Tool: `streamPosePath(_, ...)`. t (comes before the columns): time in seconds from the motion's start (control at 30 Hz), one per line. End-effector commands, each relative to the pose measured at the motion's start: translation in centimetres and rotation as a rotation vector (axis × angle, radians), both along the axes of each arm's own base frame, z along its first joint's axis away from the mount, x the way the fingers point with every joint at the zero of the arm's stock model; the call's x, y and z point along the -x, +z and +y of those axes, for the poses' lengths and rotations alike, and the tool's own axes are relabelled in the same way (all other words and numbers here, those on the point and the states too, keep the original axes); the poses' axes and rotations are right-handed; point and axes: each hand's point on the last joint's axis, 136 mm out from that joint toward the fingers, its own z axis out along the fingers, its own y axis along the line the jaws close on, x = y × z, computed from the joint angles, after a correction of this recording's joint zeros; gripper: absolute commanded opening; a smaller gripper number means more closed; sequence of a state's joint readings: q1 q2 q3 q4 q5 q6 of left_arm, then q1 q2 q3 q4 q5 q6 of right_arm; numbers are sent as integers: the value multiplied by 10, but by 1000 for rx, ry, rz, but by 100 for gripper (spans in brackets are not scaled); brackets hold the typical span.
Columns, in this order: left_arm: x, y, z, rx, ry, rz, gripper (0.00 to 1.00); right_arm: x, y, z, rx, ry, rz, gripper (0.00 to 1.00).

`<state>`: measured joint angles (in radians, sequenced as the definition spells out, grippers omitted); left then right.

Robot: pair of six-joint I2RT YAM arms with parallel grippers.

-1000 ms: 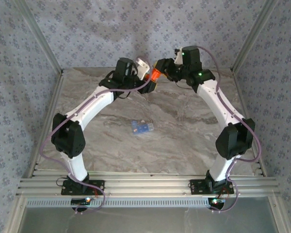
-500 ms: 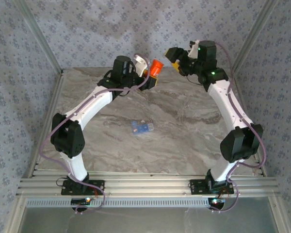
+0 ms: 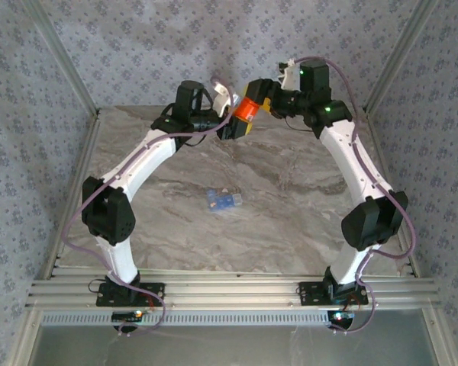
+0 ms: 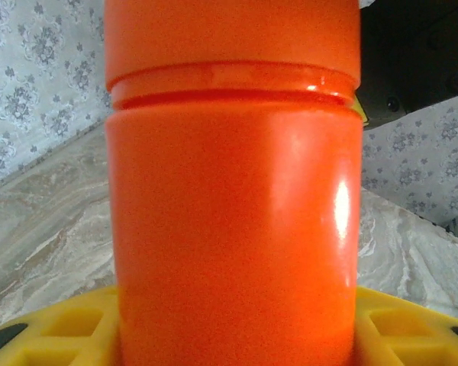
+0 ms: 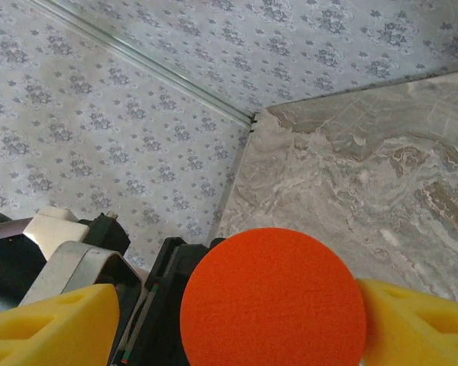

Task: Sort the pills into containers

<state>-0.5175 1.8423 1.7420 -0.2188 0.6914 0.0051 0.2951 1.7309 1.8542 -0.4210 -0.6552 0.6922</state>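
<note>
Tabletop [image 3: 290, 198], one blue container [image 3: 224, 200]; left tool [image 4: 233, 335] holding one orange bottle [image 3: 248, 109], right tool [image 5: 237, 320] wide

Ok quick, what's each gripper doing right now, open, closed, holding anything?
Left gripper: closed on the orange bottle.
Right gripper: open, set around the cap of that bottle, not clamped on it.
</note>
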Motion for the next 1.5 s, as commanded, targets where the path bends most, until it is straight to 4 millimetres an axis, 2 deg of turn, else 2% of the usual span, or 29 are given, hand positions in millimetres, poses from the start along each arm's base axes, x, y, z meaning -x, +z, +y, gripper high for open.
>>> streamPosePath(0.0, 6, 19, -3, 39, -35, -21, 0, 5, 3, 5, 12, 36, -14, 78)
streamPosePath(0.3, 10, 21, -3, 45, -43, -24, 0, 8, -3, 11, 10, 57, 7, 69)
streamPosePath(0.5, 12, 22, -4, 47, -48, -23, 0, 7, -5, 12, 2, 54, 11, 48)
streamPosePath(0.63, 12, 21, -5, 49, -53, -19, 0, 7, -6, 15, -6, 59, 16, 41)
streamPosePath(0.7, 12, 22, -5, 50, -55, -22, 0, 8, -7, 16, -5, 65, 18, 49)
streamPosePath(0.77, 12, 22, -5, 50, -55, -22, 0, 9, -9, 15, 4, 55, 25, 66)
streamPosePath(0.8, 12, 22, -5, 51, -56, -22, 0, 9, -11, 13, 7, 50, 32, 72)
streamPosePath(0.97, 13, 23, -6, 54, -63, -20, 0, 2, -8, 5, -8, 19, 23, 73)
streamPosePath(1.07, 12, 22, -6, 54, -61, -16, 0, 0, -6, 5, -18, 20, 18, 67)
streamPosePath(1.23, 13, 21, -6, 53, -63, -13, 0, 1, -5, 7, -34, 33, 16, 45)
streamPosePath(1.37, 11, 18, -6, 44, -54, -13, 1, 4, -4, 11, -49, 28, 22, 38)
streamPosePath(1.4, 9, 18, -6, 40, -45, -14, 5, 5, -4, 12, -46, 23, 21, 37)
streamPosePath(1.47, 7, 16, -5, 30, -27, -17, 24, 5, -4, 12, -34, -1, 16, 34)
